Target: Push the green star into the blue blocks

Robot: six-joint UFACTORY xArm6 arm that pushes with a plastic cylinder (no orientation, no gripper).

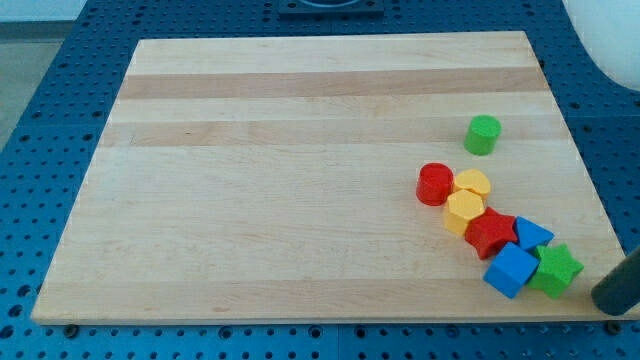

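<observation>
Since the green star [556,270] in the lower right of the frame already touches the blue cube [511,270] on its left and sits just below the blue triangle [531,235], the push looks nearly finished. My tip [612,299], a bare rod with no jaws to tell of, sits just right of the star. A short nudge leftward should seat it without scattering the red star [490,233] and yellow blocks [466,200].

A pale wooden board [300,180] lies on a blue perforated base [60,100], which shows around the board on all sides. Beyond the board's top right corner sits a white rounded shape [605,35]. Light is even.
</observation>
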